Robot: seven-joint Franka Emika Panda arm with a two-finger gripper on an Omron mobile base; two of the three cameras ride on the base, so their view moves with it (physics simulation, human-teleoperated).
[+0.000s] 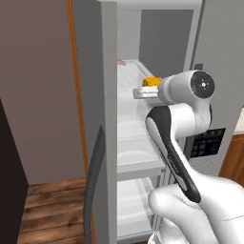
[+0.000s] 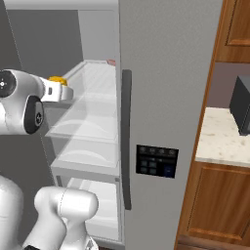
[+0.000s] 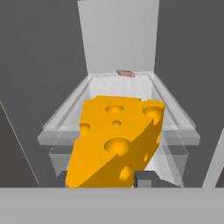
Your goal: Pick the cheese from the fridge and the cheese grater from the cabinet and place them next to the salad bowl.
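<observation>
I've got the cheese (image 3: 114, 140) pinched in the gripper (image 3: 131, 180), jaws closed on the wedge's near end. Its long axis runs straight out from the fingers twd the back of the fridge (image 2: 166, 97). It hangs just above the upper white shelf (image 3: 175, 113), apart from it as far as I can tell. So next move, I judge, is to lower it and let go. A small pinkish item (image 3: 126, 73) sits at the shelf's rear; lower shelves look bare.
</observation>
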